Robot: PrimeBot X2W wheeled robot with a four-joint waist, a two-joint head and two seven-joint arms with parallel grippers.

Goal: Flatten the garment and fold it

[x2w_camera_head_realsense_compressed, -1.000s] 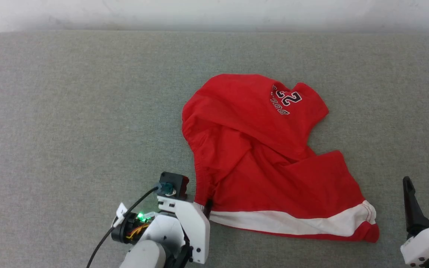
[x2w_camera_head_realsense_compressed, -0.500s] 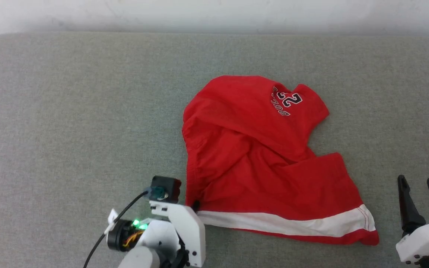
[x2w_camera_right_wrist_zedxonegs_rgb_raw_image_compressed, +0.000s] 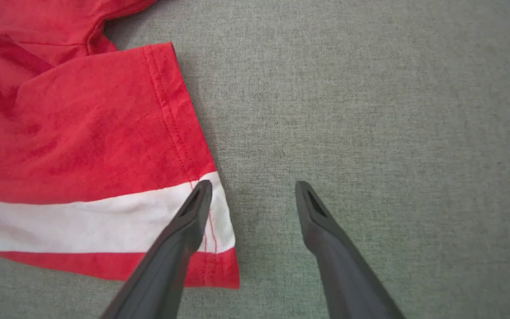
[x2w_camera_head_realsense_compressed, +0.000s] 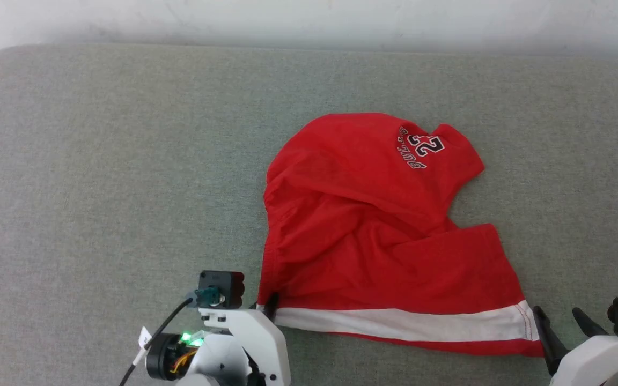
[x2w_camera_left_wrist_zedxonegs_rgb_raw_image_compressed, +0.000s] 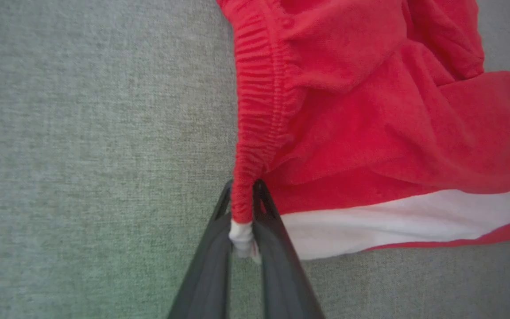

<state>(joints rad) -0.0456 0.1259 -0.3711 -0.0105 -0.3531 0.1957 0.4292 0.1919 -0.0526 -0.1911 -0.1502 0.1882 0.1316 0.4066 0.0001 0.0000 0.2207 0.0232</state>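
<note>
2 dark tapered fingers of your left gripper [x2w_camera_left_wrist_zedxonegs_rgb_raw_image_compressed: 243, 189] are pinched together on the garment [x2w_camera_head_realsense_compressed: 373, 225], at the end of its ribbed elastic waistband [x2w_camera_left_wrist_zedxonegs_rgb_raw_image_compressed: 259, 88] just above the white stripe [x2w_camera_head_realsense_compressed: 395, 324]. The soft red shorts lie rumpled on the grey woven surface [x2w_camera_head_realsense_compressed: 100, 161], right of centre, with the "23" print [x2w_camera_head_realsense_compressed: 427, 146] on the far side. Your right gripper [x2w_camera_right_wrist_zedxonegs_rgb_raw_image_compressed: 254, 188] is spread wide, 1 finger over the stitched hem corner [x2w_camera_right_wrist_zedxonegs_rgb_raw_image_compressed: 222, 270].
</note>
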